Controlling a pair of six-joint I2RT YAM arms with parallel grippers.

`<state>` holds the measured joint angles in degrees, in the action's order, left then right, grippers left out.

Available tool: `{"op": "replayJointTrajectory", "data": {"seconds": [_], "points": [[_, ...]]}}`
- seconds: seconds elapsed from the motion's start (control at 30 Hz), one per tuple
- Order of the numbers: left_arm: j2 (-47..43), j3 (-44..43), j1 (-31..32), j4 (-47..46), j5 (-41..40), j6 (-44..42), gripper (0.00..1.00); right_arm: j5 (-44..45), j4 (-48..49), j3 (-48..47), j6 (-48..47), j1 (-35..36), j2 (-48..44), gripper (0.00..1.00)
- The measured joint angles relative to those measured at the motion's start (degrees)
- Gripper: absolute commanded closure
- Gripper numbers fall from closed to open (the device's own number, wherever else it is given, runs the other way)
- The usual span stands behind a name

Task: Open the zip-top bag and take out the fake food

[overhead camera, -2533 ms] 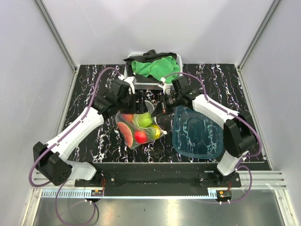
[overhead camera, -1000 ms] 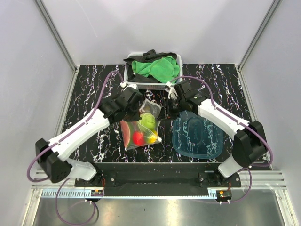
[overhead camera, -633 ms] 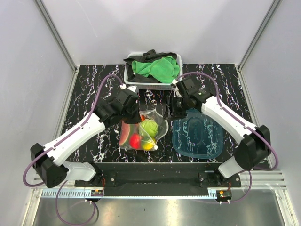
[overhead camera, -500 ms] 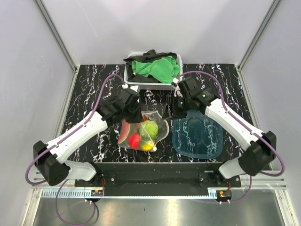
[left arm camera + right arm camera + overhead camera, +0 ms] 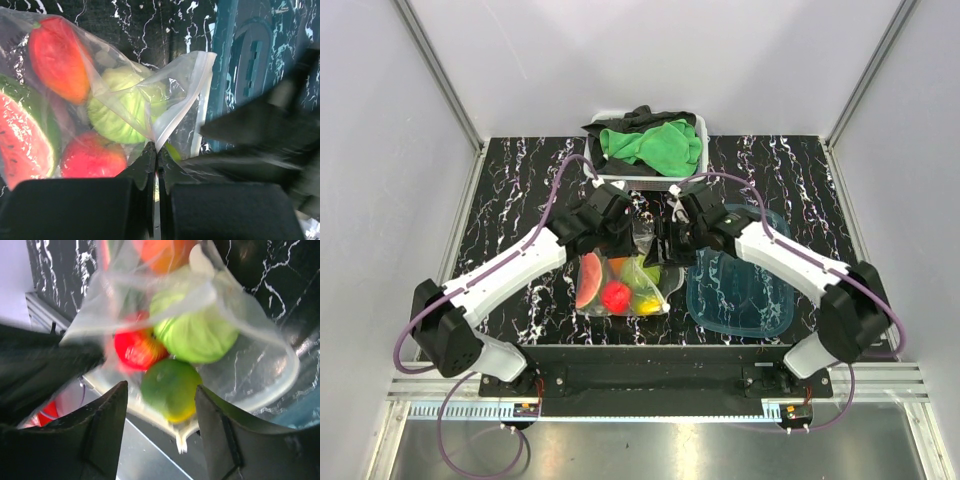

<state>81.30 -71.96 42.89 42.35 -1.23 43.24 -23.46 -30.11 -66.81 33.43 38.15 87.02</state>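
Observation:
The clear zip-top bag (image 5: 638,262) hangs over the table's middle. My left gripper (image 5: 623,226) is shut on its upper edge; in the left wrist view the jaws (image 5: 155,146) pinch a fold of plastic (image 5: 175,85). The fake food is inside the bag: a watermelon slice (image 5: 25,140), a red fruit (image 5: 92,160), a green leafy ball (image 5: 125,112) and an orange-red piece (image 5: 57,57). My right gripper (image 5: 663,245) stands open at the bag's right side. In its own view the right gripper (image 5: 161,386) frames a green-yellow fruit (image 5: 170,387) lying in the bag, with nothing held.
A translucent teal tub (image 5: 745,290) lies right of the bag, under my right arm. A basket (image 5: 697,128) holding a green cloth (image 5: 650,145) stands at the back middle. The table's front edge runs just below the bag.
The right gripper has opened wider and moved slightly down by the bag's mouth. The left gripper shifted slightly right and shut on the bag.

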Motion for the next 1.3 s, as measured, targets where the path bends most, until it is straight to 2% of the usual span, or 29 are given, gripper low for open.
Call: {"op": "replayJointTrajectory", "data": {"seconds": [0.13, 0.3, 0.4, 0.47, 0.7, 0.8, 0.9, 0.93, 1.03, 1.07, 1.13, 1.17, 1.3], "points": [[0.9, -1.4, 0.0, 0.0, 0.4, 0.4, 1.0, 0.2, 3.0, 0.4, 0.0, 0.0, 4.5, 0.31], [1.0, -2.3, 0.0, -0.1, 0.9, 0.8, 1.0, 0.3, 5.0, 2.4, -0.2, 0.0, 7.3, 0.22], [1.1, -2.4, 0.0, 0.0, 1.2, 1.2, 1.0, 0.1, 6.3, 2.6, -0.3, 0.0, 8.9, 0.03], [1.4, -2.4, 0.0, 0.0, 1.6, 1.3, 1.0, -0.2, 8.0, 2.6, -0.4, 0.0, 10.3, 0.0], [2.9, -2.4, -0.3, -0.5, 3.2, 1.5, 1.0, -1.3, 13.9, 2.8, -0.7, -0.1, 14.9, 0.02], [3.2, -2.4, -0.3, -0.6, 4.0, 1.6, 1.0, -1.6, 15.8, 2.7, -0.6, -0.1, 16.4, 0.13], [3.2, -2.2, -0.3, -1.0, 4.1, 1.8, 1.0, -2.0, 16.7, 2.4, -0.6, -0.1, 17.2, 0.29], [3.2, -2.1, -0.3, -1.2, 4.1, 1.8, 1.0, -2.1, 17.0, 2.3, -0.6, -0.1, 17.3, 0.39], [3.0, -1.4, -0.3, -2.0, 4.0, 2.0, 1.0, -2.1, 17.2, 2.3, -0.6, -0.1, 17.3, 0.53], [2.8, -1.1, -0.3, -2.1, 4.0, 2.1, 1.0, -2.1, 17.2, 2.3, -0.6, -0.1, 17.3, 0.62], [2.2, -0.3, -0.3, -2.3, 3.9, 2.3, 1.0, -2.0, 17.1, 2.2, -0.6, -0.1, 17.2, 0.69], [1.8, 0.1, -0.3, -2.5, 3.8, 2.4, 1.0, -1.9, 16.8, 2.0, -0.5, -0.1, 17.1, 0.77], [0.5, 1.3, -1.0, -2.8, 3.6, 2.5, 1.0, -2.0, 13.9, 0.5, -0.8, -0.1, 15.3, 0.87]]}}
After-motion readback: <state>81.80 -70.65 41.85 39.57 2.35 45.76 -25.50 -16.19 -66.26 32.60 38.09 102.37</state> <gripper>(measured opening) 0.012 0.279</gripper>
